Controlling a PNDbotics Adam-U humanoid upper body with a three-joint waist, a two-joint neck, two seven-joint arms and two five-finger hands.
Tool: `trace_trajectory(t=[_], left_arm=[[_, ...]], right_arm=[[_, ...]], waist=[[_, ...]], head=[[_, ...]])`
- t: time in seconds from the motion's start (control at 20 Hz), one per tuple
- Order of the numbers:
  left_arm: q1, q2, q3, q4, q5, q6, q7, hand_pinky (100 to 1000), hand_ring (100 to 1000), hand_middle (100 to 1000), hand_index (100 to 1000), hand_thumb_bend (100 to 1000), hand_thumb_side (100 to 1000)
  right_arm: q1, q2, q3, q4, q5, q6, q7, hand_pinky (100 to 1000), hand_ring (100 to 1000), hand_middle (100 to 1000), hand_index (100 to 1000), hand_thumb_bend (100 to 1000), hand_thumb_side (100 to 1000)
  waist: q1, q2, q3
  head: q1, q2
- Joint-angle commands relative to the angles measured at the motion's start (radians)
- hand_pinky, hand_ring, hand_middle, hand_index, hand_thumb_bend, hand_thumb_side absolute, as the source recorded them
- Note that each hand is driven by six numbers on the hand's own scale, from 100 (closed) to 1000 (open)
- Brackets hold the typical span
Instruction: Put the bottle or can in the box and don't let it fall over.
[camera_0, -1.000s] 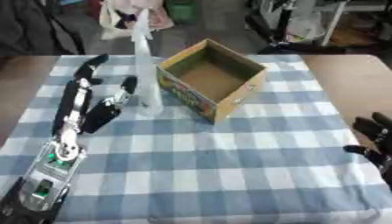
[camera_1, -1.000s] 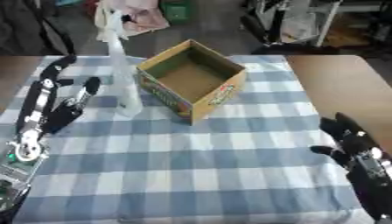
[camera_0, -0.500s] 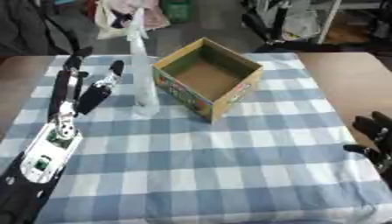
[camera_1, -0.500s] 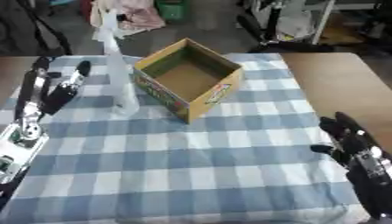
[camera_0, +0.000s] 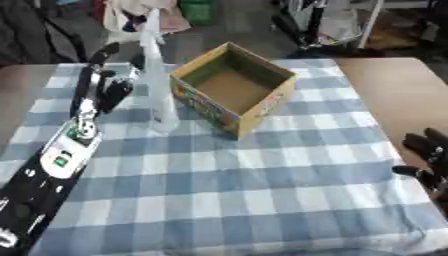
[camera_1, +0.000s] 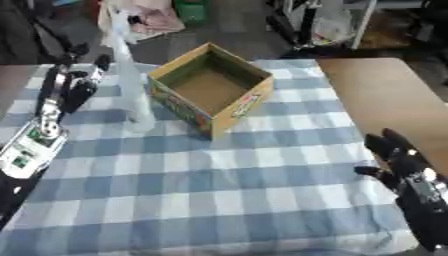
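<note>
— Where does the bottle (camera_0: 157, 85) stand against the left hand (camera_0: 103, 82)?

— Just to the hand's right, upright on the checked cloth (camera_0: 236, 190) of the tabletop. The hand has its fingers stretched out and relaxed, holding nothing — whether a fingertip touches the bottle, I cannot tell. The open cardboard box (camera_0: 232, 87) sits just beyond the bottle, on the side away from the hand.

— What could go wrong?

— My guess is the bottle itself. It is tall and thin on a small foot, so a sideways brush from those straight fingers high up could tip it — either onto the cloth or against the box wall.

— And once it is gripped?

— The box walls are much lower than the bottle, so I judge it must be set down level on the box floor; let go at a tilt, it may lean on the rim and fall. The cloth could also drag and rock it.

— The right hand (camera_1: 404, 165)?

— Idle, fingers up and spread, far off at the lower right.
</note>
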Motion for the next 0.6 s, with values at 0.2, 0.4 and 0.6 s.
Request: trace_trajectory(t=[0.2,0.4,0.6], left_arm=[[-0.102,0.059,-0.015,0.099,0.011,-0.055,-0.025,811,1000,865,941,454,815],[-0.16,0.066,-0.027,0.151,-0.003,-0.064,-0.047,811,1000,866,942,440,819],[-0.212,0.063,-0.04,0.199,-0.025,-0.073,-0.072,812,1000,867,943,432,823]], right_arm=[[-0.009,-0.015,0.002,-0.009,0.005,-0.001,0.007,764,1000,910,1000,100,773],[-0.01,-0.014,0.006,-0.008,0.006,0.001,0.011,764,1000,910,1000,100,776],[-0.011,-0.013,0.009,-0.007,0.007,0.003,0.015,764,1000,911,1000,100,778]], waist=[[0.003,-0.003,-0.014],[0.005,-0.002,-0.024],[0.006,0.0,-0.035]], head=[[0.008,-0.002],[0.013,-0.002],[0.018,-0.002]])
